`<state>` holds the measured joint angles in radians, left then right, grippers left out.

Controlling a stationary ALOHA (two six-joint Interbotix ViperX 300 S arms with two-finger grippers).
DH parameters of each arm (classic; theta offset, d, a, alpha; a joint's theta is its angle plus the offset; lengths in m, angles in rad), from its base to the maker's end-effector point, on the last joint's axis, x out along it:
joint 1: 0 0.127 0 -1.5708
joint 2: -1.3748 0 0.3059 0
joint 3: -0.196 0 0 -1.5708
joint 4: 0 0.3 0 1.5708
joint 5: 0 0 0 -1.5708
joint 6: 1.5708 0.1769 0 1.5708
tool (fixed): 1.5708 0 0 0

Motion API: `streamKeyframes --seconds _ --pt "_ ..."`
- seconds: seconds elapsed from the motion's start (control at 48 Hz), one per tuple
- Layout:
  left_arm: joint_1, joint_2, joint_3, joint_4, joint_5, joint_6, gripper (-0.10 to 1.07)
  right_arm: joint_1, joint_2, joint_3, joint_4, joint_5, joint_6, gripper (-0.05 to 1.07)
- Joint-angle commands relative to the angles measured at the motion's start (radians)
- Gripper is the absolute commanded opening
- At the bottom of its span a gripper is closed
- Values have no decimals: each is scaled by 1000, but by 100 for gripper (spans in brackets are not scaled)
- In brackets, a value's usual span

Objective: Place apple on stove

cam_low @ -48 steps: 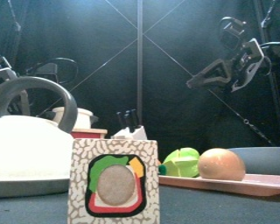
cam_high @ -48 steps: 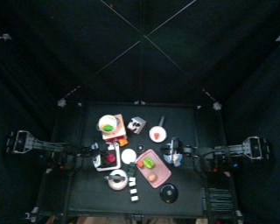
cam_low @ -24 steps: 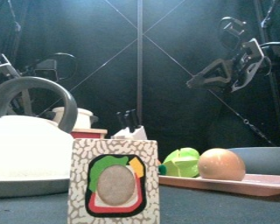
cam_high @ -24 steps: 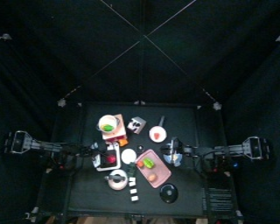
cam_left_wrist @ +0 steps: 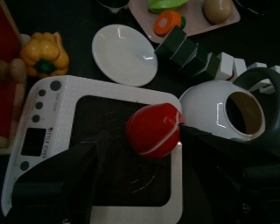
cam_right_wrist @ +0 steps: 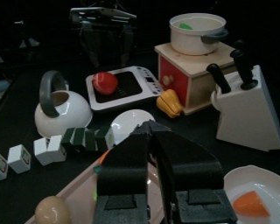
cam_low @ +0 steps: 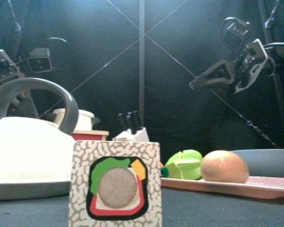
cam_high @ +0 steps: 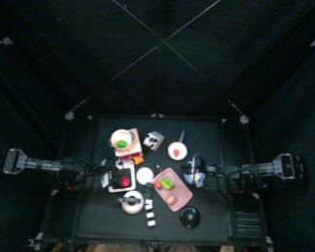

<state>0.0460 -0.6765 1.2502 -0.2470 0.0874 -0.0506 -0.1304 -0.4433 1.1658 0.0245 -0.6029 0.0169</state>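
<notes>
Change: left arm has pulled back toward the table's left edge and risen in the front view over the last second; right arm unchanged.
Left gripper [cam_left_wrist: 101,188]: black fingers spread open, holding nothing, hovering above the near part of the stove; looks like a retreat after release.
Stove: small square toy stove with white rim and dark top [cam_left_wrist: 73,122], left of table centre in the top view [cam_high: 119,178]; control strip along one side.
Apple: small round dark-red toy fruit [cam_left_wrist: 154,129] resting on the dark top near one edge, clear of the fingers; also seen from the right wrist [cam_right_wrist: 104,80]. Sits free, so placement looks done.
Kettle: white round kettle with dark handle [cam_left_wrist: 230,109] just beside the stove, large at the left of the front view [cam_low: 26,146].
White plate: plain round plate [cam_left_wrist: 129,52] beside the stove, empty.
Card box: patterned box with sandwich picture [cam_low: 114,182] at the table's front edge.
Pink tray: rectangular pink tray [cam_low: 245,188] with green round fruit [cam_low: 184,163] and tan egg-shaped piece [cam_low: 225,166].
Right gripper [cam_right_wrist: 154,171]: fingers closed together, nothing between them; arm parked at the right, idle.
Risk: apple near the stove's edge, may roll if bumped.
</notes>
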Motion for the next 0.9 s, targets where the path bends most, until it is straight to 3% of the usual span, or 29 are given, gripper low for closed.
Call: streamKeyframes --seconds 0.0,0.646,0.875 --pt "-2 -12 -11 3 -9 3 98 -3 -8 -21 2 -5 0 2" --pt "-3 -15 -20 5 -94 5 98 -3 -6 -18 3 -3 0 2" --pt "-12 -15 -28 5 -170 8 98 5 -6 -31 17 3 3 2"
